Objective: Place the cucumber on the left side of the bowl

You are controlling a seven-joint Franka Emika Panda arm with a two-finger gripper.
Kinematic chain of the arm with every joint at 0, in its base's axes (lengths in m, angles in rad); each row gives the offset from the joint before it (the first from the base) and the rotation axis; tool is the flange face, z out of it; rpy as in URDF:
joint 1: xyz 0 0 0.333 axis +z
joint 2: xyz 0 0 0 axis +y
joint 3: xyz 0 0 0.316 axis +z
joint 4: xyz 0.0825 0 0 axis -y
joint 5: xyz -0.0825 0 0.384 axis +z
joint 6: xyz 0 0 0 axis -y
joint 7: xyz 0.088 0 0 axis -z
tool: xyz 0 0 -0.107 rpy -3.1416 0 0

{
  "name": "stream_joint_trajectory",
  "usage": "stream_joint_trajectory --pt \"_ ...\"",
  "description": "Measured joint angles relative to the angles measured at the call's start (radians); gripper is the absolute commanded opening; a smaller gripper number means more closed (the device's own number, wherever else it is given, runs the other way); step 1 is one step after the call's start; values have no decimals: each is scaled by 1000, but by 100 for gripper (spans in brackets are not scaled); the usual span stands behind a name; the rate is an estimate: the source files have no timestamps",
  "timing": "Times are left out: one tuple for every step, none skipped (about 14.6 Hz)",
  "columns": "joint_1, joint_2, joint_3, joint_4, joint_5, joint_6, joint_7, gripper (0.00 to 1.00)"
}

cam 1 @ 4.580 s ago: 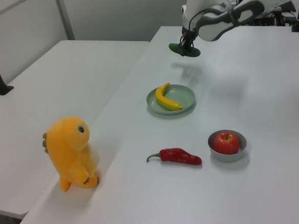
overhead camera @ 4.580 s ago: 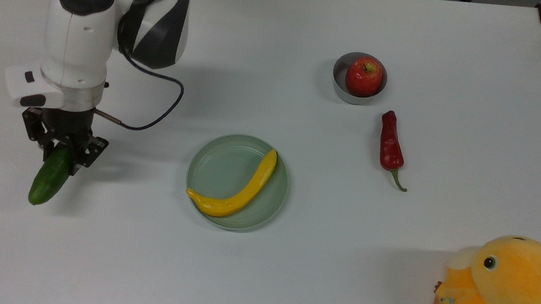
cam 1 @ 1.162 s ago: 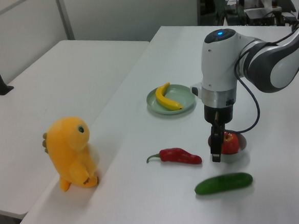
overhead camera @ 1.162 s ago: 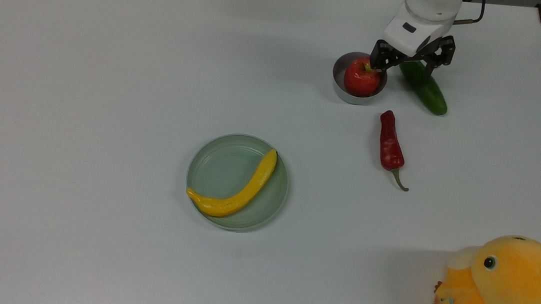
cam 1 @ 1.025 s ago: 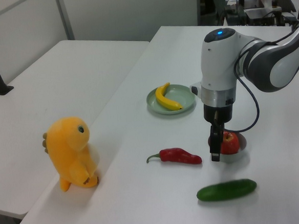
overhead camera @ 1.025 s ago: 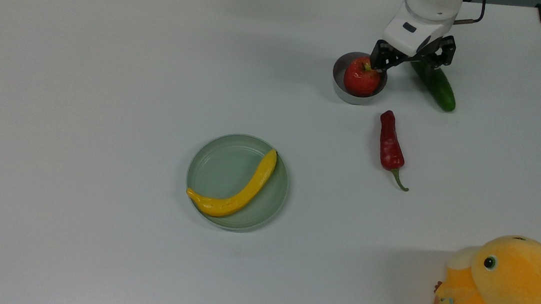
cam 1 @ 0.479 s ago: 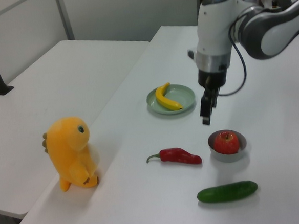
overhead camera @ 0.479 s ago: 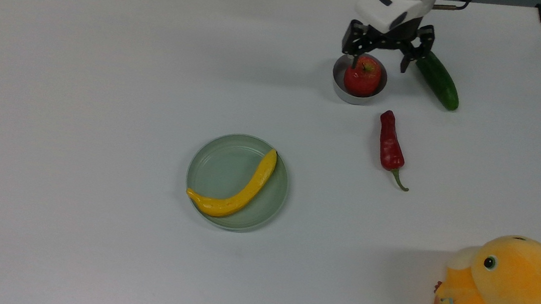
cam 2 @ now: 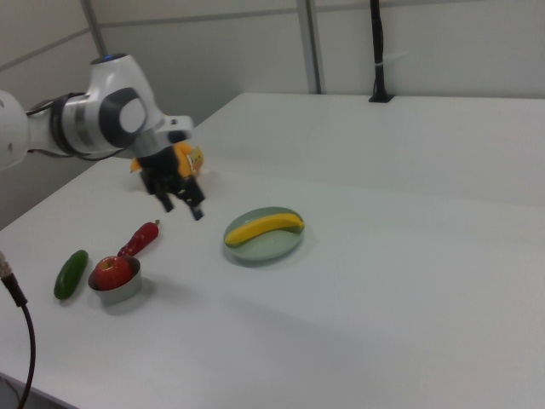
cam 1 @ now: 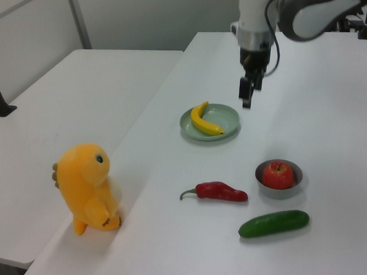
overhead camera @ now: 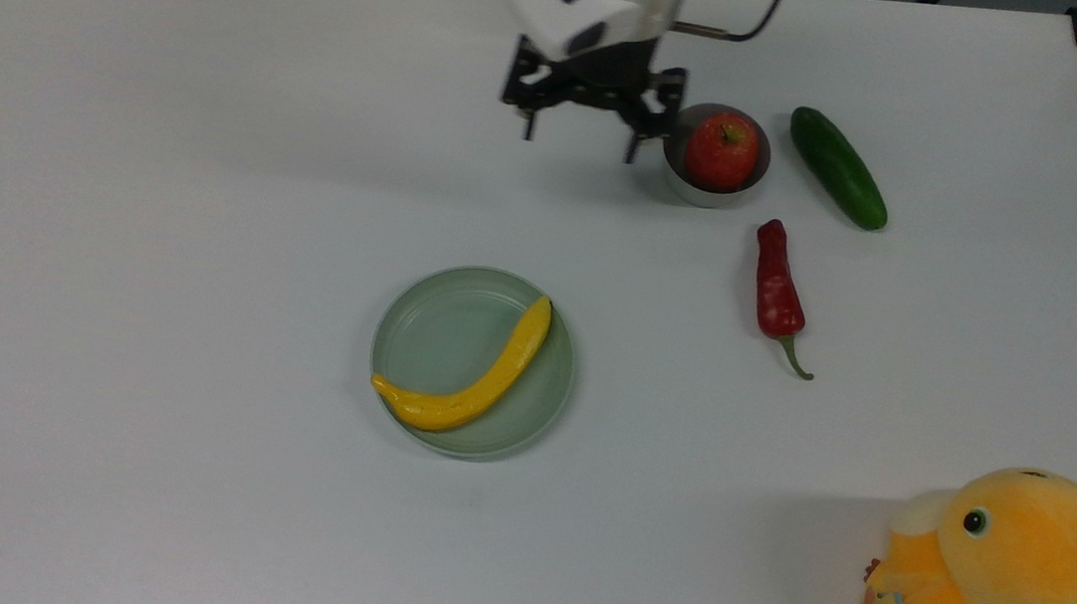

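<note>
The dark green cucumber [overhead camera: 838, 166] lies flat on the white table, just off the top view's right side of the small grey metal bowl [overhead camera: 707, 197], not touching it. A red apple [overhead camera: 722, 151] fills the bowl. In the right view the cucumber [cam 2: 70, 273] lies to the left of the bowl [cam 2: 122, 295]; in the left view the cucumber [cam 1: 273, 224] lies in front of the bowl [cam 1: 267, 190]. My gripper [overhead camera: 580, 141] hangs open and empty above the table, off the top view's left of the bowl. The gripper [cam 1: 247, 96] [cam 2: 183, 207] is raised.
A pale-green plate [overhead camera: 425, 330] holding a curved yellow fruit [overhead camera: 475, 385] sits mid-table. A red chili [overhead camera: 777, 289] lies below the bowl in the top view. An orange plush toy [overhead camera: 1007, 561] stands at the table's corner, bottom right in the top view.
My gripper let go of the cucumber beside the bowl, rose, and swung to the top view's left past the bowl. The cucumber rolled slightly and now rests on the table.
</note>
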State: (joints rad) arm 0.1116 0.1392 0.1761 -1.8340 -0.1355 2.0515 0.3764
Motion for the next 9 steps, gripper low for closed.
stream_joint_trajectory --pt "4 -16 -65 0 1 -2 -34 100" --pt "6 -24 -97 0 1 -5 -51 100" --pt "8 -31 -126 0 1 -6 -61 100" --pt "9 -36 -149 0 1 -6 -69 100" --pt "10 -44 -172 -1 1 -7 -83 100" --pt "11 -53 -187 -1 4 -7 -95 100" --pt "11 -65 -196 -3 11 -9 -99 100" --pt "12 -78 -201 -6 21 -23 -103 100" --pt "14 -88 -202 -10 27 -48 -117 100"
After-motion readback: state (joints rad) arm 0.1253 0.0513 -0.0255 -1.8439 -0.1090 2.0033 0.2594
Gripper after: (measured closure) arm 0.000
